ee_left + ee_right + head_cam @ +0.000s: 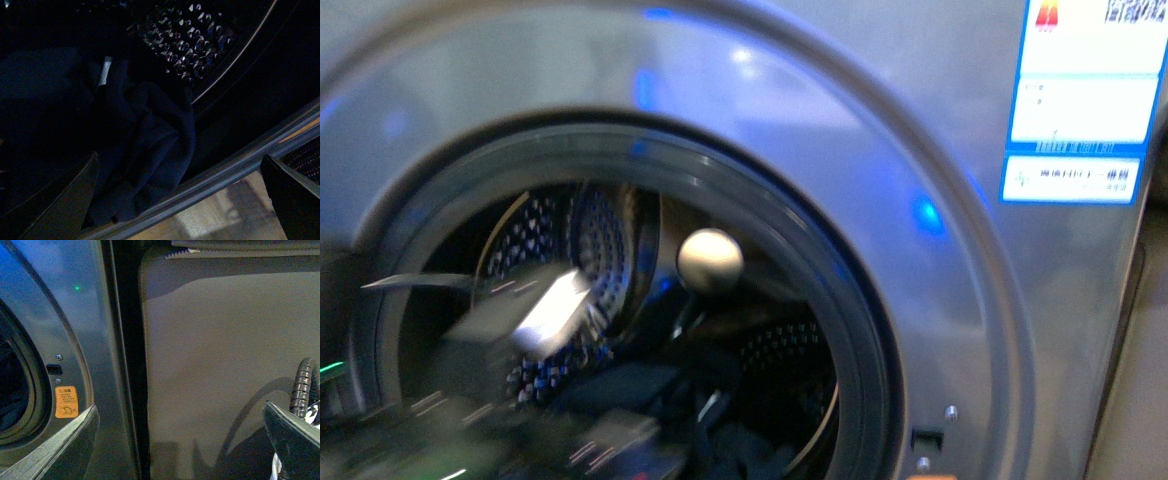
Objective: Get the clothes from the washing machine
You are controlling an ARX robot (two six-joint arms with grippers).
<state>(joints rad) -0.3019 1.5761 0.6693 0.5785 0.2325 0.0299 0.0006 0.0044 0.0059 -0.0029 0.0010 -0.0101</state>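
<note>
Nothing is coming out yet, as far as I can see: the clothes are lying in the drum, lower centre of the front view. Left gripper is hovering over them, spread and empty. Right gripper is idling outside, also spread and empty. I'm counting one washing machine and one dark heap; can't tell the garments apart.

Motion-blurred left arm over half-hidden clothes
</note>
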